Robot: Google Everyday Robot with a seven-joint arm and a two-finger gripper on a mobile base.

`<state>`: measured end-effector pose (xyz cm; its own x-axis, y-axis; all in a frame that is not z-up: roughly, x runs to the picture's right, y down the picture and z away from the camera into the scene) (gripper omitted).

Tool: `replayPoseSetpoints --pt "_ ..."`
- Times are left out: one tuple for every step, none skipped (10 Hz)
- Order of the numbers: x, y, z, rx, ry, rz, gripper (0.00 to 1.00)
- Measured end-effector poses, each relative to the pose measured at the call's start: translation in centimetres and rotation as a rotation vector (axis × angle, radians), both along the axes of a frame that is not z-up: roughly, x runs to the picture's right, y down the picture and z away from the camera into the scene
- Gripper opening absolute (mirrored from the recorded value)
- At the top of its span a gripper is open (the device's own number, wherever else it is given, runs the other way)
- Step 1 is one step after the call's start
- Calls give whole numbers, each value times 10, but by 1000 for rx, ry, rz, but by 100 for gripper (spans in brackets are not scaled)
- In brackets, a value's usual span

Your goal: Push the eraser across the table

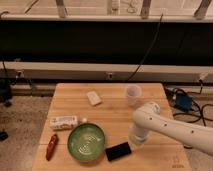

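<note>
The eraser (118, 151) is a flat black block lying near the front edge of the light wooden table (115, 112), just right of the green bowl (86, 142). My white arm (170, 127) reaches in from the right. My gripper (134, 141) is at its lower end, pointing down beside the eraser's right end, seemingly touching it. The arm's end hides the fingers.
A small whitish block (93, 97) lies at the back centre. A clear plastic cup (132, 95) stands at the back right. A white packet (64, 122) and a red-brown object (51, 146) lie at the left. Cables and a blue box (181, 102) sit right of the table.
</note>
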<state>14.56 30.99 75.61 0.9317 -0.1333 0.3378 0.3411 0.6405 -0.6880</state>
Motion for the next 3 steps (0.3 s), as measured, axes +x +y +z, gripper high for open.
replayPoseSetpoints --pt "1 -1 0 -1 4 -12 0" --pt "3 -1 0 -1 3 -16 0" --pt "0 0 -1 -4 -3 -22 0"
